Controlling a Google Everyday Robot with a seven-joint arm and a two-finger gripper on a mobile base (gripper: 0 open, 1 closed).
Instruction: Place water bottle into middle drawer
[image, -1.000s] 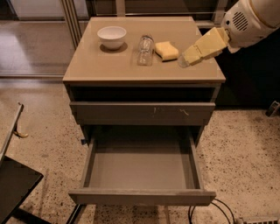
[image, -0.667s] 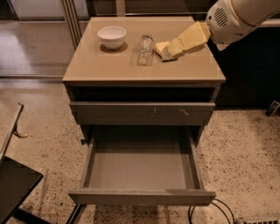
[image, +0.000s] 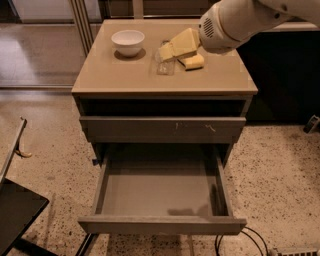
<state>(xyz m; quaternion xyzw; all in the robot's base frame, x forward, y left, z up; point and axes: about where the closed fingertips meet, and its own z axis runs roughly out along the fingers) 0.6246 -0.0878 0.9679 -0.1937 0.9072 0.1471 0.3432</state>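
Note:
The water bottle (image: 165, 66) lies on the tan cabinet top (image: 125, 80), between the white bowl and the yellow sponge. Its far end is hidden by my gripper. My gripper (image: 169, 50) is pale yellow and reaches in from the upper right, right over the bottle's far end; I cannot tell whether it touches the bottle. The middle drawer (image: 160, 225) is pulled out wide below, with a plain front and a bare grey floor.
A white bowl (image: 128, 41) stands at the top's back left. A yellow sponge (image: 194, 62) lies just right of the bottle. The drawer with a white-scratched front (image: 162, 129) is closed above the open one. A dark chair (image: 15, 210) is at lower left. Cables (image: 245, 240) lie on the floor.
My arm has swung left from the cabinet's right edge, passed over the sponge, and the gripper now sits over the bottle. The bottle, bowl and drawer have not moved.

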